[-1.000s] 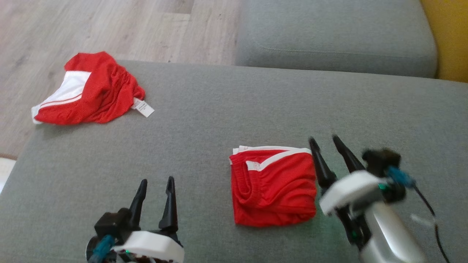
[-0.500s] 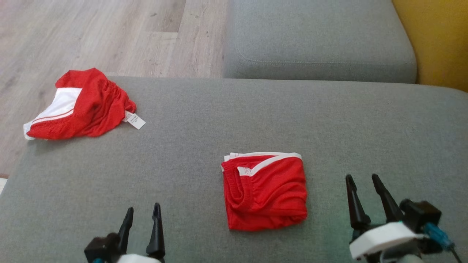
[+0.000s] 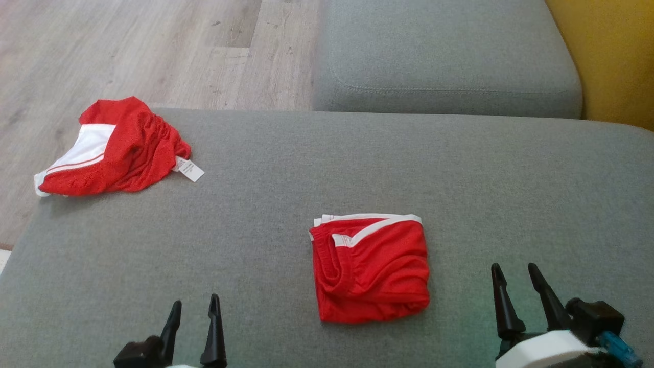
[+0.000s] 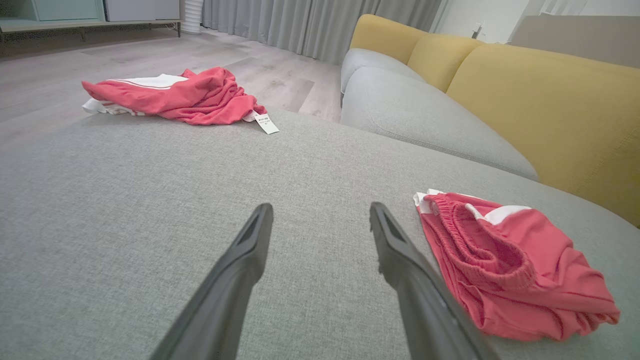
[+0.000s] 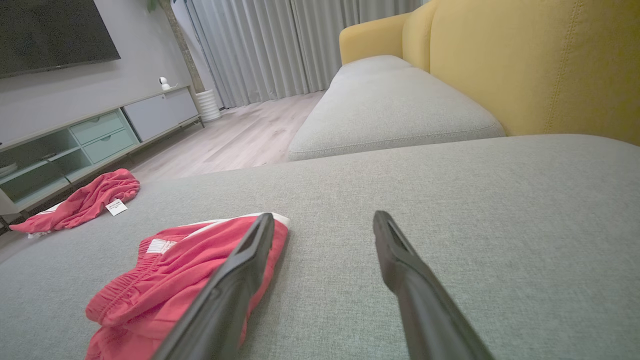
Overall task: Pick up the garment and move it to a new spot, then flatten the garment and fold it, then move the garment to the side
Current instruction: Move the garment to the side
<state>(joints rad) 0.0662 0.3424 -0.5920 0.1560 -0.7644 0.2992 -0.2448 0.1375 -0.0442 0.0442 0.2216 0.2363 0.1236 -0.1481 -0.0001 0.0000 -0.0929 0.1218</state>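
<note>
Grey sofa seat (image 3: 286, 168) spreads out under me, with a second cushion (image 3: 444, 51) of the same grey beyond it, a yellow backrest (image 3: 613, 56) along my right and pale wooden floor (image 3: 127, 46) past the far edge.

The folded garment (image 3: 370, 271), red shorts with white trim, lies flat on the seat close in front of me. It is a neat rectangle, with the elastic waistband curled down its left side and a white band along its far edge. It rests between my two sets of fingers, nearer the right ones.

My left fingers (image 3: 214, 329) are spread wide and hold nothing, over bare fabric well to the left of the shorts. In the left wrist view these fingers (image 4: 240, 265) point across the seat, with the shorts (image 4: 505, 265) lying just off to one side.

My right fingers (image 3: 504, 301) are also spread and empty, to the right of the shorts and apart from them. In the right wrist view one finger (image 5: 235, 280) overlaps the edge of the red cloth (image 5: 165, 280); I cannot tell whether it touches.

A crumpled garment (image 3: 115, 148), also red and white, sits at the far left corner of the seat, with its white label (image 3: 190, 169) lying on the grey.
</note>
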